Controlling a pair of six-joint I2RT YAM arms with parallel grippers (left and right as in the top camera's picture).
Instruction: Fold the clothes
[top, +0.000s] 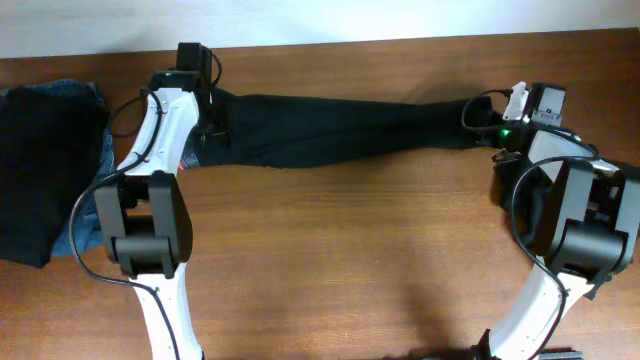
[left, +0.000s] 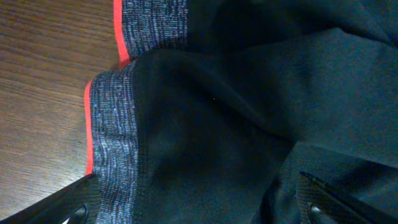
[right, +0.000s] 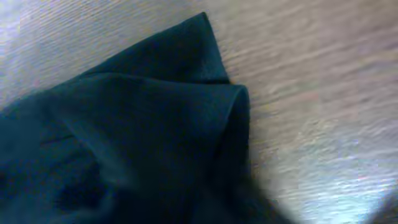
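The long black trousers (top: 340, 130) lie stretched left to right across the back of the table. Their grey waistband with red edge (left: 112, 137) runs down the left part of the left wrist view. My left gripper (top: 205, 125) is over the waistband end, with its fingers (left: 199, 211) spread wide on either side of the cloth, open. My right gripper (top: 490, 128) is at the leg end. In the right wrist view the black cloth (right: 143, 137) lies loosely folded by the closing jaws, not yet pinched. The fingers themselves are lost in the dark blur.
A stack of folded clothes, black (top: 40, 170) over blue denim (top: 85, 95), sits at the table's left edge. The brown wooden table (top: 350, 250) shows in front of the trousers. Both arm bases stand at the front left and front right.
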